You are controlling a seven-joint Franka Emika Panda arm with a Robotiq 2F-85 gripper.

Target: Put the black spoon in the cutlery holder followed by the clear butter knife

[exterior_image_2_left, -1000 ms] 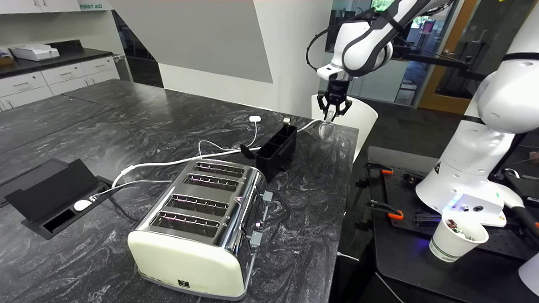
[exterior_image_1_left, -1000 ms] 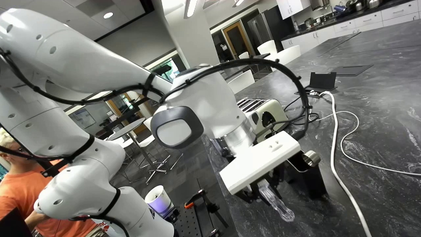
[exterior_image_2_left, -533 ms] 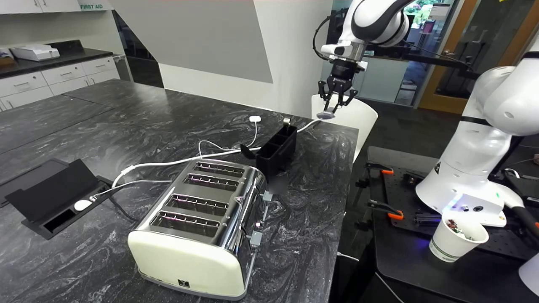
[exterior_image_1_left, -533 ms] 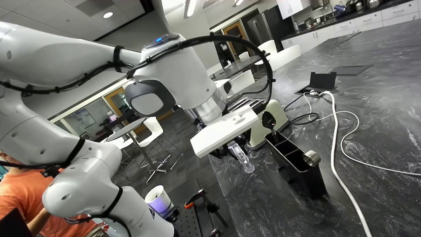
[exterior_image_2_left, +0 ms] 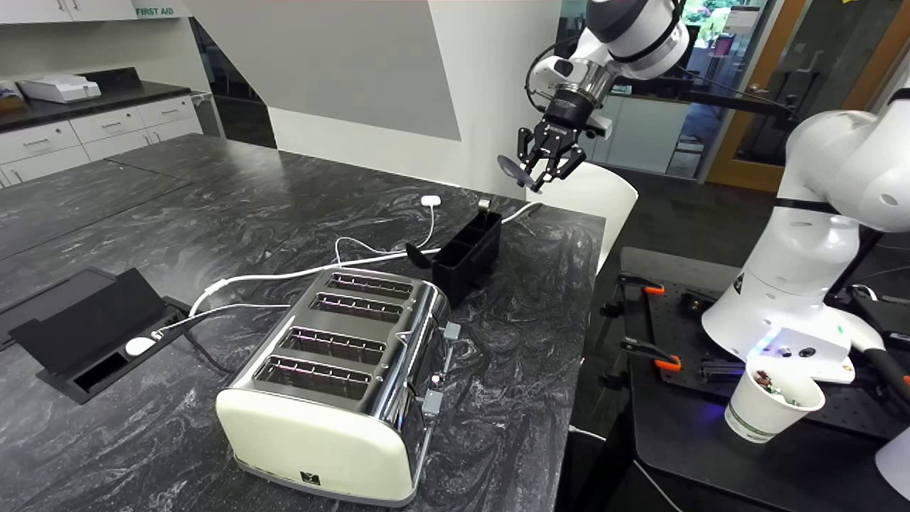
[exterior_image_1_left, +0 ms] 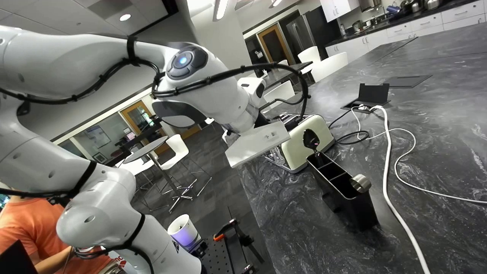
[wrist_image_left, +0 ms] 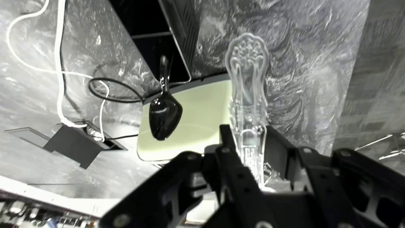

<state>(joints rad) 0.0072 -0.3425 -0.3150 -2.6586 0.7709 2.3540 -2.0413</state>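
One clear spoon [wrist_image_left: 247, 82] is held in your gripper [wrist_image_left: 250, 139], whose two fingers are closed against its sides, up in the air over the counter [exterior_image_2_left: 512, 398] and apart from the cutlery holder [exterior_image_1_left: 354, 213]. In the wrist view its scalloped, patterned end sticks out past the fingertips; in an exterior view the clear spoon [exterior_image_2_left: 515, 169] juts sideways, its rounded end looking dark. Your white arm [exterior_image_1_left: 87, 61] stretches out with its forearm high and nearly level, then bends down at the wrist; the gripper slants, and in an exterior view its fingers are hidden behind a pale plate [exterior_image_1_left: 258, 144]. The black spoon [wrist_image_left: 165, 117] is in the cutlery holder already, handle down in the end compartment nearest the toaster [exterior_image_2_left: 320, 441], its bowl rising above the rim and leaning outward. At the opposite end a curved silver piece [exterior_image_1_left: 360, 183] sits at the rim. The cutlery holder, a long narrow black box with dividers, stands just beside the cream-and-chrome, four-slot toaster. Beneath lies the dark grey counter, swirled with paler veins; white cables [wrist_image_left: 59, 34] trail across it, and a raised black flap [exterior_image_2_left: 89, 323] stands near the toaster. Out in the room, a white chair [exterior_image_2_left: 597, 203] is just past the counter's edge, a person [exterior_image_1_left: 34, 228] in orange is partly hidden by the arm, and white kitchen cupboards [exterior_image_1_left: 357, 47] line the back. Your robot's base [exterior_image_2_left: 775, 306] stands on a black table [exterior_image_2_left: 682, 455] with a paper cup [exterior_image_2_left: 757, 419] holding small reddish scraps [exterior_image_2_left: 765, 380].
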